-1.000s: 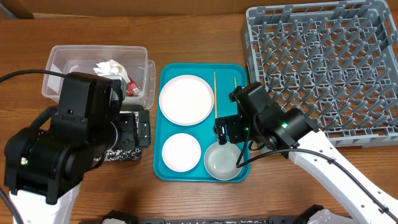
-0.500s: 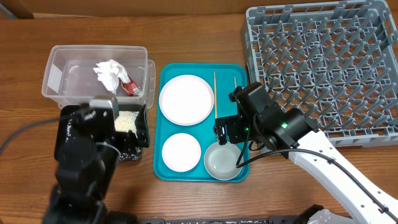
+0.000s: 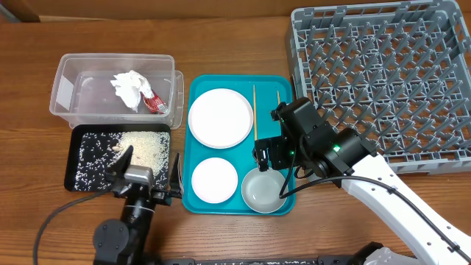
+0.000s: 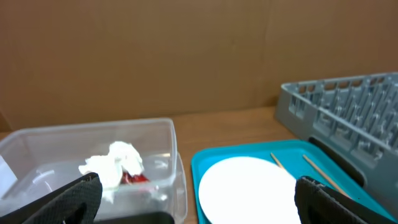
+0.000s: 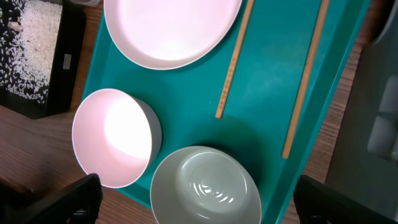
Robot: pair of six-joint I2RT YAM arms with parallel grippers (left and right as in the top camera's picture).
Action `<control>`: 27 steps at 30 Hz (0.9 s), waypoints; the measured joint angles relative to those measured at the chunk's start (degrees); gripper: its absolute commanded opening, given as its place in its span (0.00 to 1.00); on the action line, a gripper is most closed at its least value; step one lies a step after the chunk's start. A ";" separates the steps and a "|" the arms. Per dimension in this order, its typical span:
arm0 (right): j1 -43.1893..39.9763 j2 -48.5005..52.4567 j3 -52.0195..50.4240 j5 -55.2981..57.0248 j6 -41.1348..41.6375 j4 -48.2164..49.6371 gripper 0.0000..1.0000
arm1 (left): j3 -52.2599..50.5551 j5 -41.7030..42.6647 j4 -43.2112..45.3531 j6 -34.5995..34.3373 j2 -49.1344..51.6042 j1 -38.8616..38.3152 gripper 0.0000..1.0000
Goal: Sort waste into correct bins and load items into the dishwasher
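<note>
The clear tub [image 3: 70,81] holds the crumpled napkin [image 3: 129,87] and the red packet [image 3: 154,104]; both also show in the left wrist view [image 4: 118,163]. The black tray [image 3: 77,158] holds white rice [image 3: 143,149]. On the teal tray [image 3: 283,82] lie the large white plate [image 3: 220,118], a smaller pinkish-white dish [image 3: 214,179] that looks deep in the right wrist view [image 5: 112,137], a pale grey-green bowl [image 3: 263,191] and two chopsticks [image 3: 255,110]. My right gripper [image 5: 199,200] is open above the bowl [image 5: 205,183]. My left gripper [image 3: 147,175] is open and empty by the black tray's near edge.
The grey dish rack [image 3: 383,73] stands at the right, touching the teal tray's right side; it also shows in the left wrist view [image 4: 348,112]. A brown cardboard wall [image 4: 186,56] runs behind the table.
My left arm has drawn back from over the black tray toward the table's front edge, which uncovers the tray and its rice. The right arm has not moved.
</note>
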 measured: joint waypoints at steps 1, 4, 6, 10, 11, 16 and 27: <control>0.00 0.00 0.00 0.00 0.00 -0.07 1.00 | -1.51 0.09 0.68 0.20 -1.22 0.00 1.00; 0.00 0.00 -0.02 -0.02 0.00 0.02 1.00 | -7.69 0.33 4.46 0.39 -4.61 0.00 1.00; 0.00 0.00 -0.02 0.00 0.00 -0.02 1.00 | -10.78 0.94 7.54 0.42 -4.63 0.00 1.00; -0.02 0.00 -0.02 0.00 0.02 0.04 1.00 | -14.38 2.82 7.54 0.39 -4.68 0.04 1.00; 0.00 0.00 -0.02 0.00 0.02 -0.02 1.00 | -14.38 3.02 7.67 0.39 -4.68 0.04 1.00; 0.00 0.00 -0.02 0.00 0.00 0.00 1.00 | -14.36 3.93 6.91 0.39 -4.72 0.04 1.00; 0.00 0.00 -0.02 0.02 0.00 -0.02 1.00 | -14.36 3.98 6.91 0.39 -4.72 0.04 1.00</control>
